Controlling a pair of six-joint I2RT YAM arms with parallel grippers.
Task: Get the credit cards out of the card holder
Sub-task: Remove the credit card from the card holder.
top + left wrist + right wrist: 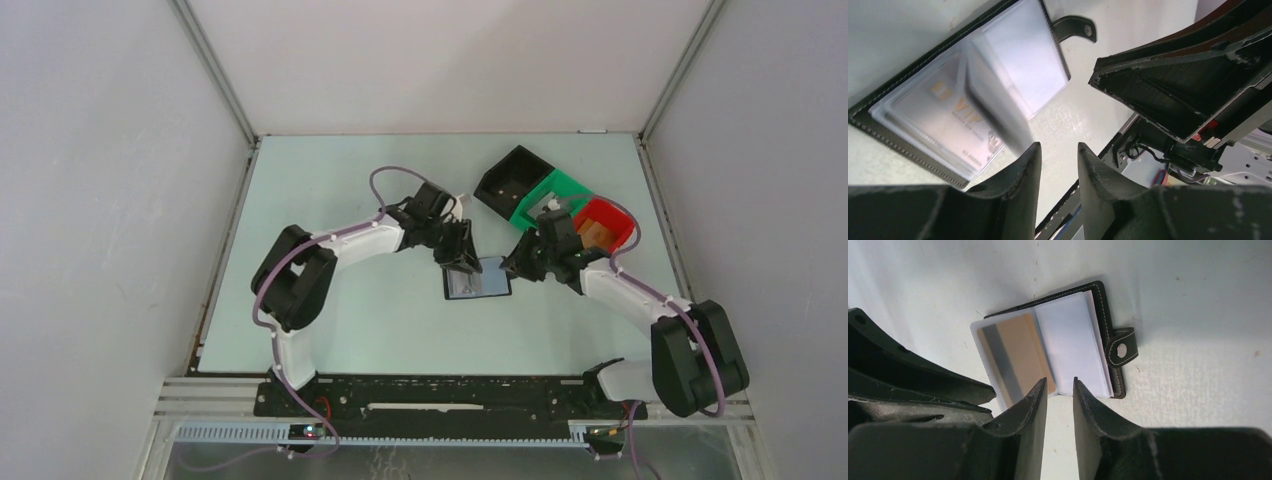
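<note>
**Position.** The holder (pixel 480 279) lies open and flat on the table (pixel 340 320), between the two grippers. A card (pixel 943 120) with gold print sits under clear film inside it. One sleeve (pixel 998 112) stands up from the spine, just beside a left finger; contact cannot be confirmed.

**Grippers.** The left gripper (pixel 1058 155) stands at one edge of the holder, fingers a narrow gap apart with nothing between them. The right gripper (pixel 1058 390) stands at the opposite edge, likewise parted and empty, with the tab (pixel 1121 347) off to one side.

**Handling.** The card is probably thin, stiff, light and smooth. The sleeve film looks soft and slippery. The holder looks light, so it is likely to slide or lift when a card is pulled.

**Grip.** One gripper should pin the black cover border. The other should pinch the card's exposed edge at the sleeve mouth and pull in the plane of the sleeve.
</note>
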